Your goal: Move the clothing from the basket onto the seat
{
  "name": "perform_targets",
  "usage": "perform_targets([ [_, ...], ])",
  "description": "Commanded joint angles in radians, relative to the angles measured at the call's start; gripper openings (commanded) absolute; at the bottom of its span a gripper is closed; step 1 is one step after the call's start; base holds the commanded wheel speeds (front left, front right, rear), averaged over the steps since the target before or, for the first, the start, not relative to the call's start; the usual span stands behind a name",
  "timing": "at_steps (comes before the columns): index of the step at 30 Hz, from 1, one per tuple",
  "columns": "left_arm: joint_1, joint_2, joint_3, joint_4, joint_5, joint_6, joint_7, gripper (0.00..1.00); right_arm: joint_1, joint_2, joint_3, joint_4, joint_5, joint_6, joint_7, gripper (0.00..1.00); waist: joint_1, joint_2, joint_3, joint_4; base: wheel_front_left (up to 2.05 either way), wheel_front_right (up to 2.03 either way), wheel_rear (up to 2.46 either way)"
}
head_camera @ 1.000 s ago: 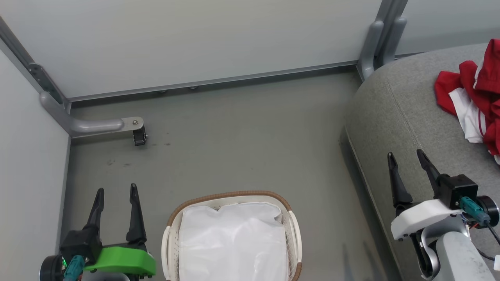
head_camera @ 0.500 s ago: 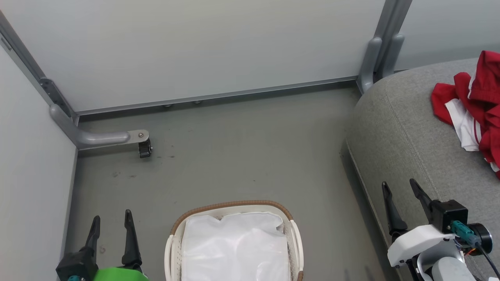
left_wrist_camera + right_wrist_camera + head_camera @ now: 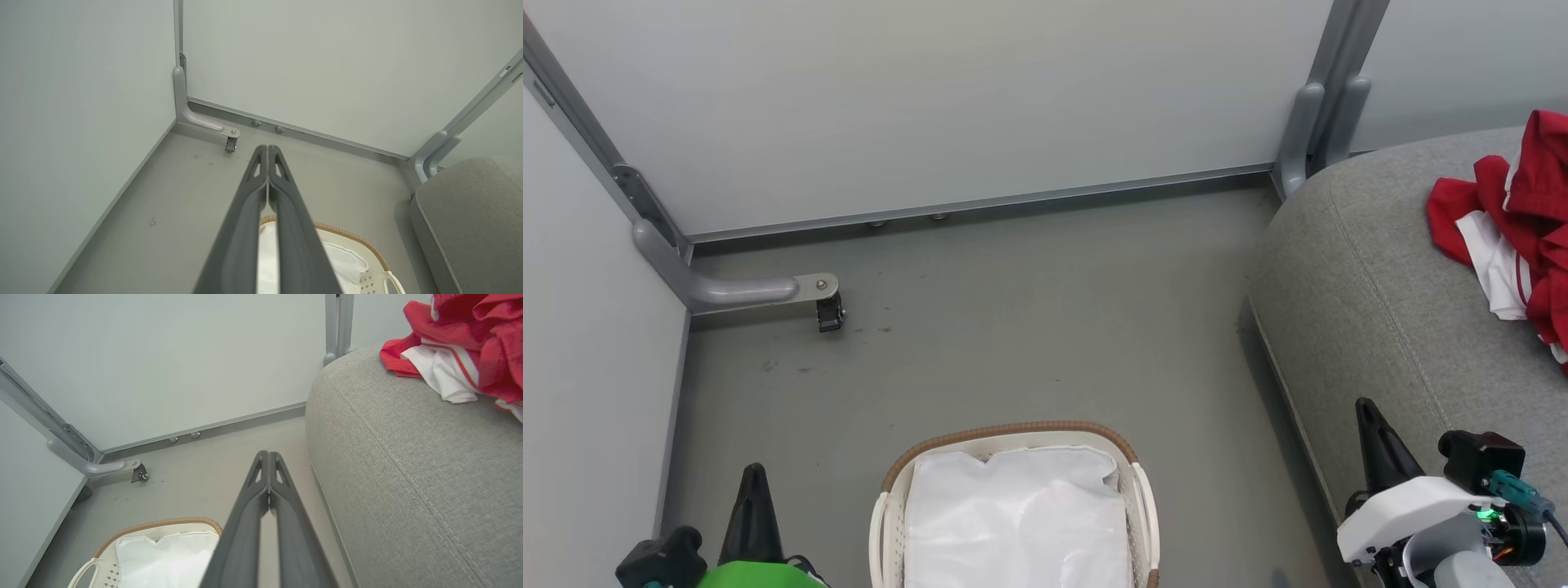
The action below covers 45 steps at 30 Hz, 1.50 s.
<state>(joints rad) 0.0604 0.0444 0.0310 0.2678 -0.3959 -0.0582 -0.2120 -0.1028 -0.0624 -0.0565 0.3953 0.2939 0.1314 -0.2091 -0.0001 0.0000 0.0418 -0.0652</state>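
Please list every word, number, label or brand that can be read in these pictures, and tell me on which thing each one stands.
No text can be read here.
Red clothing on the seat: the folds that show carry no print.
Small white sticker on the grey frame post: too small to read.
Faint mark on the floor: a scrawl, not legible.
Basket: no label shows.

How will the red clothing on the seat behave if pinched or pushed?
Likely floppy: the clothing lies crumpled in folds on the seat, so it should drape from a pinch. Probably light: it looks like thin fabric. Pushed, it may bunch on the woven cover rather than slide.
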Motion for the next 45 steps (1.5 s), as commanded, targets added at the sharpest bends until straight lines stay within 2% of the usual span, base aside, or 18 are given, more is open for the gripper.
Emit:
perform_targets([
  [1,-0.030,0.003,0.006,-0.016,-0.045,-0.007,0.009,0.00,-0.013,-0.006,-0.005,-0.023,0.048,0.000,0.010,0.00,0.0001,0.0000,0.000,0.001,0.00,0.00,0.00],
  [21,-0.068,0.005,0.025,-0.022,-0.356,-0.025,0.091,0.00,-0.007,-0.001,-0.014,-0.063,0.386,0.000,0.089,0.00,0.0001,0.0000,-0.007,0.012,0.00,0.00,0.00],
  [45,-0.106,0.006,0.045,-0.024,-0.647,-0.042,0.171,0.00,-0.008,0.003,-0.030,-0.095,0.702,-0.001,0.168,0.00,0.0001,0.0000,-0.015,0.025,0.00,0.00,0.00],
])
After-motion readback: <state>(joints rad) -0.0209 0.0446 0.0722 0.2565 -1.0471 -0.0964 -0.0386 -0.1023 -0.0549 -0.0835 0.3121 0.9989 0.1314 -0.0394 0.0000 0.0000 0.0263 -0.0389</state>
